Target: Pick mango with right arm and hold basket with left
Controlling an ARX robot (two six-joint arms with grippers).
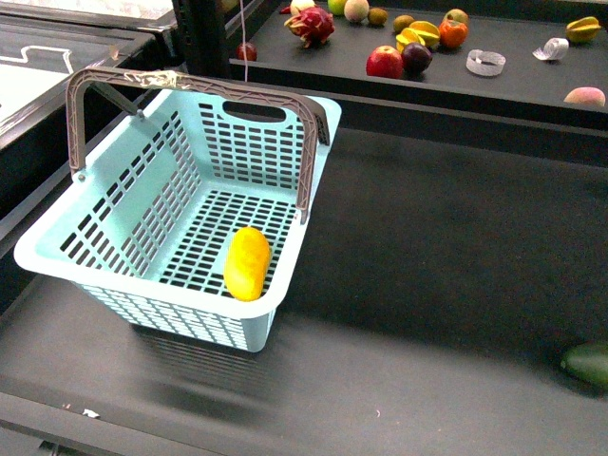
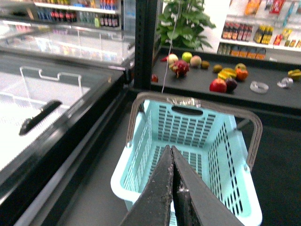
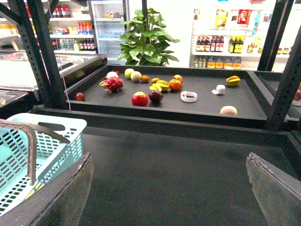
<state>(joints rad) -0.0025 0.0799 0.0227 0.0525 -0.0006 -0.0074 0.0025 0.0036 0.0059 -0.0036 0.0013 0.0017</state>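
A: Mango [image 1: 247, 263] lies on the basket [image 1: 123, 249] floor, near-right corner. Counter [image 1: 446, 285] beside it bare.

B: Tools?

A: Left tool [image 2: 172, 188] pressed together above the near rim, gripping nothing. Right tool [image 3: 169, 188] spread wide, well right of the basket.

B: Risk?

A: Basket unheld; a nudge could slide it, and upright handles [image 1: 306, 142] could snag the right arm reaching in.

The right gripper [image 3: 169, 188] hangs with its fingers [image 3: 61, 197] spread wide over bare dark counter, nothing between them. The turquoise basket [image 3: 56, 141] sits just beside one finger. Well beyond the fingertips, a tray [image 3: 244, 106] holds scattered fruit, including a red apple [image 3: 139, 99].
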